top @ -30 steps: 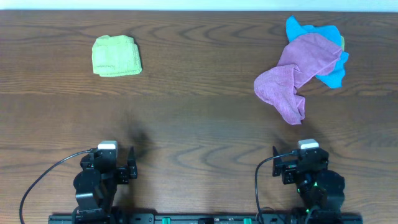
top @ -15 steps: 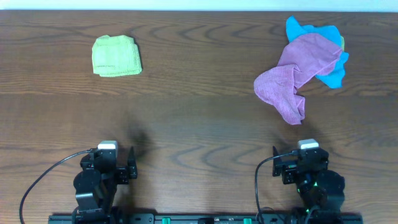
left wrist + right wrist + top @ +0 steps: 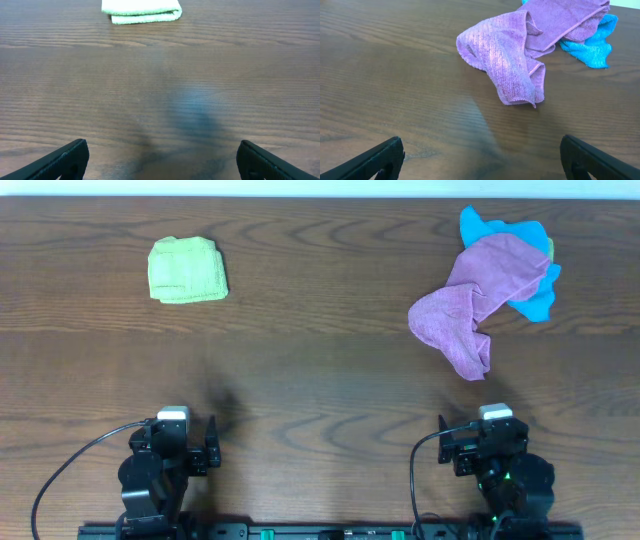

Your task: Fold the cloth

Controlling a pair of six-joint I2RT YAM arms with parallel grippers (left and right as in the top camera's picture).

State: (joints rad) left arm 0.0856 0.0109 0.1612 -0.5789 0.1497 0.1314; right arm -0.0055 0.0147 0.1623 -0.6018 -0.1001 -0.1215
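The lime-green cloth point(image 3: 187, 270) lies folded into a small thick square at the far left of the table; it also shows at the top of the left wrist view point(image 3: 141, 11). No tag shows. My left gripper point(image 3: 162, 159) is open and empty, low over bare wood near the front edge, far from the cloth. My right gripper point(image 3: 482, 157) is open and empty, near the front right, with nothing between its fingers.
A crumpled purple cloth point(image 3: 475, 302) lies at the far right on top of a bright blue cloth point(image 3: 535, 290); both show in the right wrist view, purple point(image 3: 520, 55) and blue point(image 3: 592, 42). Both arm bases point(image 3: 160, 470) point(image 3: 500, 465) sit at the front edge.
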